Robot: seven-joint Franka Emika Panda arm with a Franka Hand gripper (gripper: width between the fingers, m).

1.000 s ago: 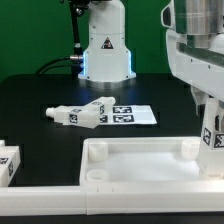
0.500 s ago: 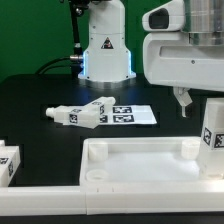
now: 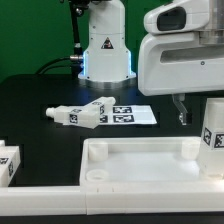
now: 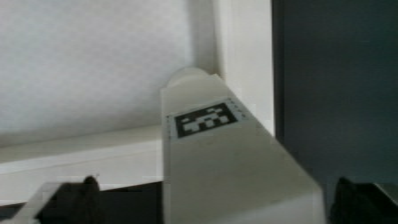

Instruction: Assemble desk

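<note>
The white desk tabletop (image 3: 140, 158) lies rim-up near the front of the black table. One white tagged leg (image 3: 212, 135) stands upright in its corner socket at the exterior view's right. My gripper (image 3: 198, 112) hovers just above that leg, open, with one dark finger (image 3: 180, 111) showing beside the leg's top. In the wrist view the leg (image 4: 222, 140) rises between my gripper's (image 4: 217, 205) spread fingertips (image 4: 71, 200), with a gap on each side. The tabletop (image 4: 89, 70) lies beneath. Two more legs (image 3: 83, 114) lie together on the table.
The marker board (image 3: 135, 115) lies flat behind the tabletop, beside the two lying legs. Another tagged leg (image 3: 7, 163) sits at the exterior view's left edge. A white border rail (image 3: 40, 192) runs along the front. The robot base (image 3: 105, 50) stands at the back.
My gripper has opened and let go of the upright leg. The leg stays standing in the tabletop's corner.
</note>
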